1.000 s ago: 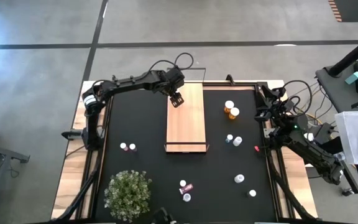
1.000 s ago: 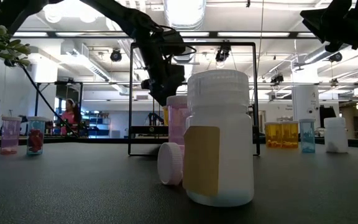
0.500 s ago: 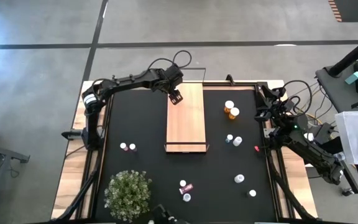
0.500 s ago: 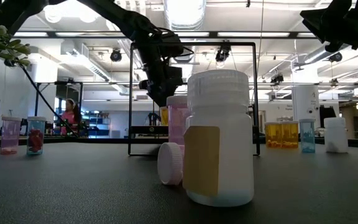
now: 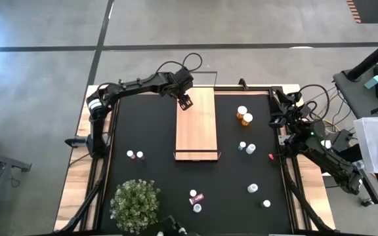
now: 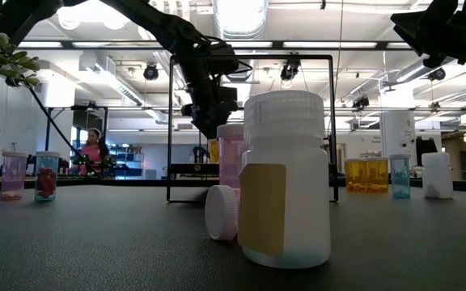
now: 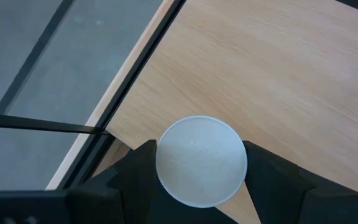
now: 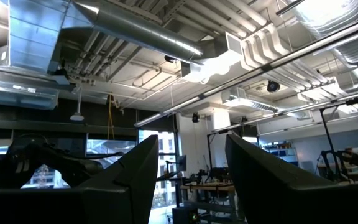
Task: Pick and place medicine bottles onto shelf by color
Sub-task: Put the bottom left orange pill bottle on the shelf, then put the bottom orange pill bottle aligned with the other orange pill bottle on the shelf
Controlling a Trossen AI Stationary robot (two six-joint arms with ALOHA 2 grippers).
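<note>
My left gripper (image 5: 185,101) is over the far left corner of the light wood shelf (image 5: 197,128) and is shut on a medicine bottle, of which only the round white cap (image 7: 202,160) shows. In the low view this gripper (image 6: 209,121) is high above the table. Other medicine bottles stand on the black mat: two orange ones (image 5: 244,115), a blue and a white one (image 5: 247,147), a pink and another blue one, and a few near the front (image 5: 195,200). My right gripper (image 8: 188,186) is folded back at the table's right edge, points up at the ceiling and is open with nothing in it. My left gripper pinches the bottle between its two fingers, one on each side of the white cap (image 7: 164,163). The fingers come from above, slanting down toward the shelf. The cap faces up, so the bottle is upright. The cap hides the bottle's body and base.
A bushy green plant (image 5: 135,203) stands at the near left. A large white bottle (image 6: 285,178) stands close in front of the low camera, a pink bottle lying on its side behind it. Two white bottles (image 5: 252,189) stand at the near right. Thin wire rails (image 5: 197,156) close the shelf's short ends.
</note>
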